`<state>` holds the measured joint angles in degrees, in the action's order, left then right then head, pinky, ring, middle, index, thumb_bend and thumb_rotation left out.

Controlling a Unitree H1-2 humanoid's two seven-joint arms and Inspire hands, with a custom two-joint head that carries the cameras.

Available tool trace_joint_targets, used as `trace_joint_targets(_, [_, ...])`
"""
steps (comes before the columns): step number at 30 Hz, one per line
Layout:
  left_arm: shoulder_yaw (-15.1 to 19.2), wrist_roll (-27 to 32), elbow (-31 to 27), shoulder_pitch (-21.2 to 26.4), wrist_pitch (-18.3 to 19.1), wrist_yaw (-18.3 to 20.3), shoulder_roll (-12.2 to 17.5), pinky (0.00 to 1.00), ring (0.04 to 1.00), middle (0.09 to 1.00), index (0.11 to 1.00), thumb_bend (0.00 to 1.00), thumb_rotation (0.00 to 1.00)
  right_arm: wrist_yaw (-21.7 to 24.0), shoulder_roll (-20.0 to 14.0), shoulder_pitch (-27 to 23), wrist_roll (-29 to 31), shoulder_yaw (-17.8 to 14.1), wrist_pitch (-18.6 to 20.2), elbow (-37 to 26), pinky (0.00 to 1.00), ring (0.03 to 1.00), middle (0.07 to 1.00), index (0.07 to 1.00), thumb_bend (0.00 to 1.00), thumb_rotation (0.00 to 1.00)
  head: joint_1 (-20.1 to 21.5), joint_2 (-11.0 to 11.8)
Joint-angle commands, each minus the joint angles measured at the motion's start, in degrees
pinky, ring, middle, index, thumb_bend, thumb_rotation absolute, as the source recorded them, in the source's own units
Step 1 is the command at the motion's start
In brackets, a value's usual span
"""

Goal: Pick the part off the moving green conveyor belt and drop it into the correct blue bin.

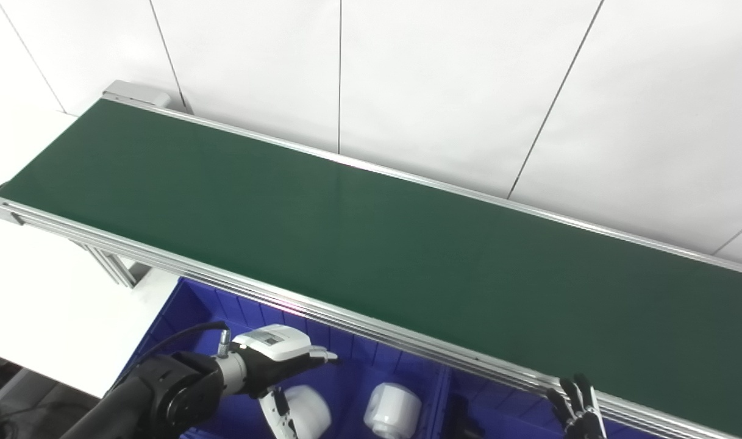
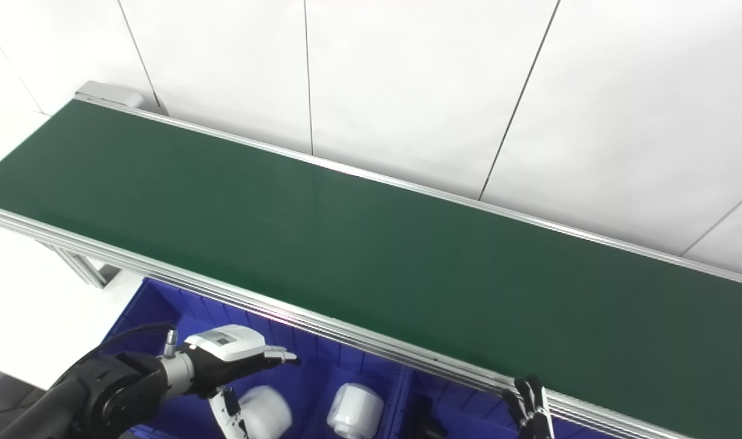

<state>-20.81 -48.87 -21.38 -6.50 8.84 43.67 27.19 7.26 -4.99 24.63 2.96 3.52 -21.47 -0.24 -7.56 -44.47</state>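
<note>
The green conveyor belt (image 1: 371,244) runs from upper left to lower right and carries no part. My left hand (image 1: 279,356) hovers over the left blue bin (image 1: 188,305), fingers stretched out flat and apart, holding nothing. Under it in that bin lie two white rounded parts (image 1: 306,411) (image 1: 395,410). Only the fingertips of my right hand (image 1: 578,405) poke up at the bottom edge, by the belt's near rail, spread with nothing between them. A second blue bin (image 1: 499,417) lies to the right, with a dark part (image 1: 462,414) in it.
The belt's aluminium rail (image 1: 346,317) runs between the bins and the belt surface. A white panelled wall (image 1: 444,79) stands behind the belt. White floor or table (image 1: 41,292) lies at the left, with the conveyor leg (image 1: 111,265).
</note>
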Motion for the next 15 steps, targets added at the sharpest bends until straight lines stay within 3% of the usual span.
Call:
trace_joint_targets(1, [0.39, 0.54, -2.24, 0.56, 0.14, -0.30, 0.69, 0.93, 0.935, 0.966, 0.959, 1.00, 0.43, 0.13, -0.11, 0.05, 0.14, 0.02, 0.24, -1.81, 0.94, 0.913, 0.960, 1.000, 0.78, 0.93, 0.00, -0.03])
trace_joint_targets(5, [1.86, 3.70, -5.35, -0.45, 0.00, -1.52, 0.13, 0.91, 0.925, 0.953, 0.945, 1.00, 0.42, 0.21, -0.22, 0.03, 0.06, 0.13, 0.13, -1.61, 0.94, 0.914, 0.963, 1.000, 0.79, 0.93, 0.25, -0.04])
trace_joint_targets(8, [4.13, 10.04, -6.65, -1.87, -2.61, -5.55, -0.97, 0.87, 0.890, 0.916, 0.912, 1.00, 0.35, 0.34, -0.20, 0.10, 0.43, 0.27, 0.23, -1.77, 0.95, 0.918, 0.965, 1.000, 0.78, 0.93, 0.62, -0.20])
trace_joint_targets(9, [6.16, 16.16, -6.59, -3.13, -5.45, -8.86, -2.64, 0.86, 0.878, 0.904, 0.902, 1.00, 0.33, 0.28, -0.14, 0.09, 0.31, 0.32, 0.27, -1.84, 0.95, 0.918, 0.966, 1.000, 0.78, 0.93, 1.20, -0.48])
trace_joint_targets(11, [9.30, 27.04, -6.97, -5.50, -9.13, -13.49, -6.21, 0.72, 0.793, 0.826, 0.831, 1.00, 0.34, 0.11, 0.03, 0.07, 0.06, 0.41, 0.35, -1.99, 0.95, 0.916, 0.964, 1.000, 0.78, 0.92, 1.68, -0.58])
trace_joint_targets(13, [11.39, 35.25, -8.09, -7.88, -10.25, -16.48, -9.96, 0.63, 0.760, 0.796, 0.799, 1.00, 0.42, -0.09, 0.37, 0.01, -0.17, 0.59, 0.58, -2.23, 0.94, 0.915, 0.962, 1.000, 0.77, 0.92, 3.07, -0.73])
trace_joint_targets(15, [12.78, 40.08, -8.88, -9.62, -10.11, -18.19, -12.67, 0.73, 0.825, 0.840, 0.815, 0.99, 0.51, -0.24, 0.83, -0.09, -0.41, 0.91, 0.97, -2.48, 0.95, 0.917, 0.960, 1.000, 0.76, 0.90, 4.43, -0.80])
